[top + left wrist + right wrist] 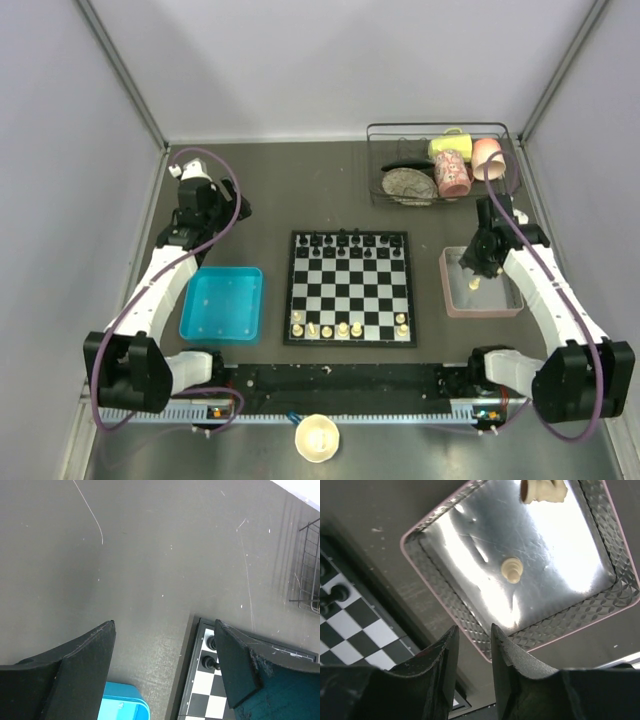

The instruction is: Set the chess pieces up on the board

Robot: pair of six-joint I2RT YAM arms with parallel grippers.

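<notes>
**Two cream pieces lie in the tray while the right gripper hovers over its rim**

The flat square chessboard, chequered black and white with a dark border, lies in the middle of the dark grey tabletop. A row of small black pieces lines its far edge. Several tiny cream chess pieces stand along its near edge, most towards the left and a couple at the right corner.

Just to the right of the chessboard sits a shallow pinkish-grey tray with a shiny metal floor. Two more cream chess pieces are inside it: one near the middle and one by the far wall. The right gripper hangs above the tray's rim on the side towards the chessboard. Its jaws are only narrowly parted and hold nothing. The tray's raised, patterned wall stands between those two pieces and the chessboard.

On the other side, the left gripper is spread wide and empty above bare tabletop, off the far left corner of the chessboard. A bright blue plastic tray lies to the left of the chessboard, on the arms' side of this gripper.

A black wire basket at the far right holds pink and yellow mugs and a patterned plate. It sits just beyond the right arm. A round cream bowl rests at the near edge between the two bases.
</notes>
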